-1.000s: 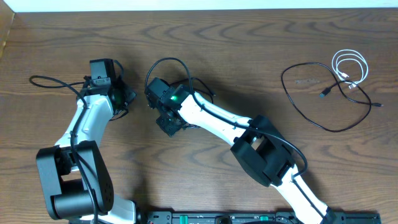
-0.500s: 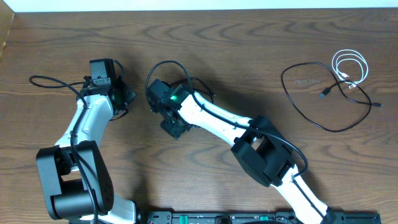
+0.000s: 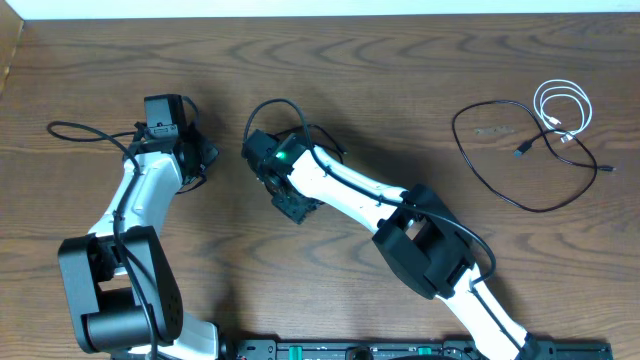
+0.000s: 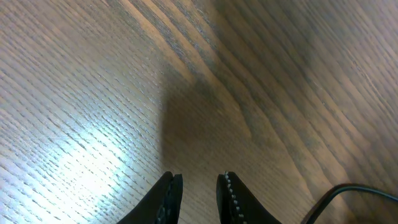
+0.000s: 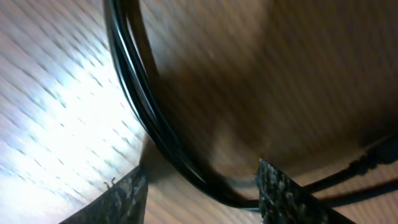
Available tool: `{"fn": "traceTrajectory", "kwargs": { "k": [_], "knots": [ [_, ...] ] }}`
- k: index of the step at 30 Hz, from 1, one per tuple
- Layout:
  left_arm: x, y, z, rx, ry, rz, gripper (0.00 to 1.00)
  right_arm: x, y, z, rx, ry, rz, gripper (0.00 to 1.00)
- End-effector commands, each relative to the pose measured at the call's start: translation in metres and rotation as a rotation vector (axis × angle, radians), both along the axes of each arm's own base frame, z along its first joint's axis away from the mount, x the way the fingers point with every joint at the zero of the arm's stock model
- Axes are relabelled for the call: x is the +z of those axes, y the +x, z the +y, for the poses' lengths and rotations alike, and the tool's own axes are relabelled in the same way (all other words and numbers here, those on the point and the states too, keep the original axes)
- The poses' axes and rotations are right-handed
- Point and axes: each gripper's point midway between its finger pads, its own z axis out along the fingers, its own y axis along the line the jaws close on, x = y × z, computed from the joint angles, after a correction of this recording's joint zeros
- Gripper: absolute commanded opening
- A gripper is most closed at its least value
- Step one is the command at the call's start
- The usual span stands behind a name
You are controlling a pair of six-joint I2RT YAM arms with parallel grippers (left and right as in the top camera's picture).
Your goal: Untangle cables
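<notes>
While the left claw (image 4: pixel 200 180) stands ajar, black cable (image 5: pixel 138 93) crosses the open right claw (image 5: pixel 202 171).

The left gripper (image 4: pixel 198 196) points down, its two fingers (image 4: pixel 169 198) only a little apart (almost touching). The right gripper (image 5: pixel 200 199) has its fingers (image 5: pixel 283 193) spread about halfway.
</notes>
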Motion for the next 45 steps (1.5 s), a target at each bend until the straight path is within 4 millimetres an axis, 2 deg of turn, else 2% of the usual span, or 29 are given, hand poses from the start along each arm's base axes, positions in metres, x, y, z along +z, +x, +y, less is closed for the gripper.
{"fn": "traceTrajectory", "kwargs": {
  "k": [1,5,14,17,20,21,24,26,28,31,36,45],
  "knots": [
    [-0.001,-0.002,0.001,-0.002,0.007,0.006,0.24,0.010,0.003,-0.005,0.008,-0.018,-0.020,0.49],
    [-0.001,-0.002,0.001,-0.002,0.007,0.006,0.24,0.010,0.000,-0.009,0.009,-0.033,-0.008,0.44],
    [-0.001,-0.002,0.001,-0.002,0.007,0.006,0.24,0.009,-0.017,-0.002,0.014,0.008,0.079,0.41],
    [-0.001,-0.002,0.001,-0.002,0.007,0.006,0.24,0.009,-0.013,0.002,0.015,0.020,0.056,0.36],
    [-0.001,-0.002,0.001,-0.002,0.007,0.006,0.24,0.010,0.001,0.005,0.014,0.023,-0.010,0.30],
    [-0.001,-0.002,0.001,-0.003,0.006,0.006,0.24,0.010,0.005,0.005,0.013,0.022,-0.032,0.31],
    [-0.001,-0.002,0.001,-0.002,0.007,0.006,0.24,0.011,0.015,0.011,0.011,0.042,-0.076,0.44],
    [-0.001,-0.002,0.001,-0.002,0.007,0.006,0.24,0.011,0.014,0.019,0.013,0.079,-0.065,0.52],
    [-0.001,-0.002,0.001,-0.002,0.007,0.006,0.24,0.012,0.008,0.029,0.021,0.126,-0.033,0.54],
    [-0.001,-0.002,0.001,-0.002,0.006,0.006,0.24,0.013,0.000,0.044,0.030,0.201,0.010,0.53],
    [-0.001,-0.002,0.001,-0.002,0.007,0.006,0.24,0.016,0.007,0.059,-0.067,0.262,-0.013,0.48],
    [-0.001,-0.002,0.001,-0.002,0.007,0.006,0.24,0.010,0.009,0.063,-0.101,0.280,-0.020,0.39]
  ]
}}
